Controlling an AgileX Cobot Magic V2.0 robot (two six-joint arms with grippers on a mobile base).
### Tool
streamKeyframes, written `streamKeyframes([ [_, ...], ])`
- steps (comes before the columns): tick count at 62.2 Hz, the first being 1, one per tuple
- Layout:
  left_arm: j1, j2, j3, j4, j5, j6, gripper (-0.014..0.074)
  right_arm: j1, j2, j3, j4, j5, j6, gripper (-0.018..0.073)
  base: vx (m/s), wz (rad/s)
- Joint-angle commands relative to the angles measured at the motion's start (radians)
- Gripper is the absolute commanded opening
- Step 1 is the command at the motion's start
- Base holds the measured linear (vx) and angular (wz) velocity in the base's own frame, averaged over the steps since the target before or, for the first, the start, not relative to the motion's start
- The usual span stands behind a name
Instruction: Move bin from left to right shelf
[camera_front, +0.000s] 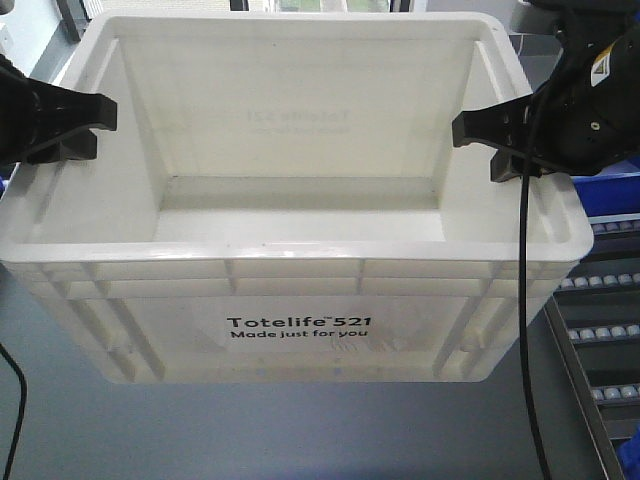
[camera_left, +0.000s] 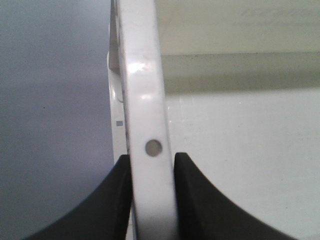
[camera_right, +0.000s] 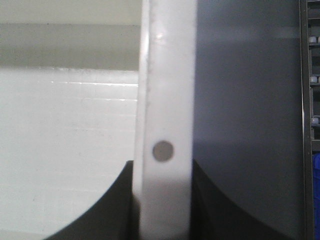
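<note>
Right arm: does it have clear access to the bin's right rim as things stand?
Likely yes. The right tool straddles the right rim of the bin, one finger on each side and apparently pressed against it; nothing visible stands in the way.

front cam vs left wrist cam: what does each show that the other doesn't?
Front view only: the whole bin, its Totelife 521 print, the right gripper at the bin's right side, and a blue bin and a roller rack off to the right.
Left wrist view only: a small round hole in the left rim, with a black finger pressed against each side of it; both fingers show.
Both: the white bin, the left gripper on that rim, and the grey surface beneath.
</note>
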Motion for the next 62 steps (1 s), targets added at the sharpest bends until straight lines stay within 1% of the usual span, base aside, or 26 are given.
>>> streamKeyframes([
  [1, -0.003, -0.043, -0.036, 0.033, -0.089, 0.017, 0.0152, -0.008, -0.051, -0.037, -0.047, -0.1, -0.003, 0.0029, 0.22, 0.01],
  [62, -0.003, -0.043, -0.036, 0.033, -0.089, 0.017, 0.0152, -0.008, -0.051, -0.037, -0.047, -0.1, -0.003, 0.0029, 0.17, 0.02],
])
